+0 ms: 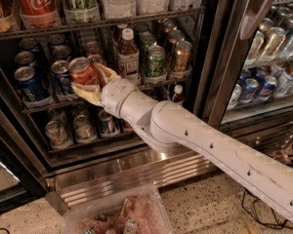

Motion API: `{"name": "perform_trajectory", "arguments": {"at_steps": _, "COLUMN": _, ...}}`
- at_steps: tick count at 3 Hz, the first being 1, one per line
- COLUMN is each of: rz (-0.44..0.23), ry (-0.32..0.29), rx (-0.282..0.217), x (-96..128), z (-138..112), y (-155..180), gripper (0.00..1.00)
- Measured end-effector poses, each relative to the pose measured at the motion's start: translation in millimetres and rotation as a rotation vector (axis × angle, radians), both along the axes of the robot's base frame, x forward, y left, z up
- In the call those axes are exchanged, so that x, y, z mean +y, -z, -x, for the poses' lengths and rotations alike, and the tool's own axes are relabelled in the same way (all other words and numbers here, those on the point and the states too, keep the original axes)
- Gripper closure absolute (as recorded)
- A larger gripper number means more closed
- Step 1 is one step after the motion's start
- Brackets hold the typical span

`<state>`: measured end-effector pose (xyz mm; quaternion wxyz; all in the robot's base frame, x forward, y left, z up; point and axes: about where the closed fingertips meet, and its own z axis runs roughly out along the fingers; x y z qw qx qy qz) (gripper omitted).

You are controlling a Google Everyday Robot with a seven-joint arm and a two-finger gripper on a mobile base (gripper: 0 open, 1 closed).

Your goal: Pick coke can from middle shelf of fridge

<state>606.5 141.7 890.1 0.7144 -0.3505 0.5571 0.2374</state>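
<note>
The coke can (82,70), red with a silver top, is held between the tan fingers (87,92) of my gripper (90,79), in front of the middle shelf (39,104) of the fridge (219,57). The can is tilted slightly and sits forward of the blue Pepsi cans (31,84). My white arm (195,140) reaches in from the lower right. A much taller red Coca-Cola can (35,1) stands on the rack above.
A brown bottle (128,57) and green and gold cans (156,60) stand right of the gripper. Silver cans (80,126) fill the lower rack. A second cooler with cans (268,67) is at right. A clear plastic bin (115,218) sits on the floor below.
</note>
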Motion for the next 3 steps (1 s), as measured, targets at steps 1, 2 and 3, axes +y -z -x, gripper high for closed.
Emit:
{"name": "perform_trajectory", "arguments": {"at_steps": 1, "rz": -0.001, "ry": -0.008, "rx": 0.0, "x": -4.7, "z": 8.1, "y": -0.4, "gripper": 1.0}}
{"name": "perform_trajectory", "arguments": {"at_steps": 2, "rz": -0.005, "ry": -0.003, "rx": 0.024, "x": -22.3, "z": 30.9, "y": 4.4, "gripper": 1.0}}
{"name": "perform_trajectory", "arguments": {"at_steps": 3, "rz": -0.009, "ry": -0.004, "rx": 0.026, "x": -24.0, "z": 35.7, "y": 3.2, "gripper": 1.0}}
